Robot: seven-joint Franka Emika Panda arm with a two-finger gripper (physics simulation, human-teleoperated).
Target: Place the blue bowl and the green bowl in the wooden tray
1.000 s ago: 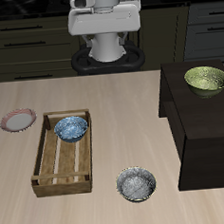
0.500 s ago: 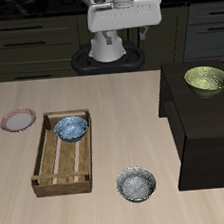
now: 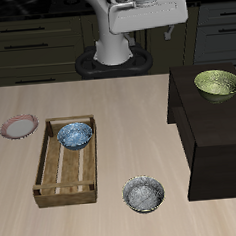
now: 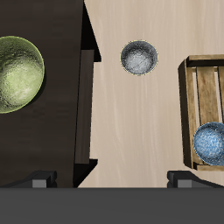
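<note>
The blue bowl point(image 3: 75, 134) sits inside the wooden tray point(image 3: 65, 187), at its end nearer the robot; it also shows in the wrist view point(image 4: 212, 142) within the tray point(image 4: 188, 112). The green bowl point(image 3: 218, 83) stands on top of a dark raised block, also seen in the wrist view point(image 4: 17, 73). My gripper point(image 3: 148, 17) hangs high over the table's back edge, far above both bowls. In the wrist view the gripper point(image 4: 114, 181) is open and empty, its fingertips point(image 4: 39, 182) set wide apart.
A grey-white speckled bowl point(image 3: 144, 194) stands on the table near the front edge, beside the tray. A small pink-rimmed plate point(image 3: 18, 126) lies beside the tray. The dark block point(image 3: 218, 147) is a tall obstacle on the green bowl's side. Dark cabinets line the back.
My gripper has swung sideways along the back of the table toward the green bowl's side and risen. The bowls, tray and plate have not moved.
</note>
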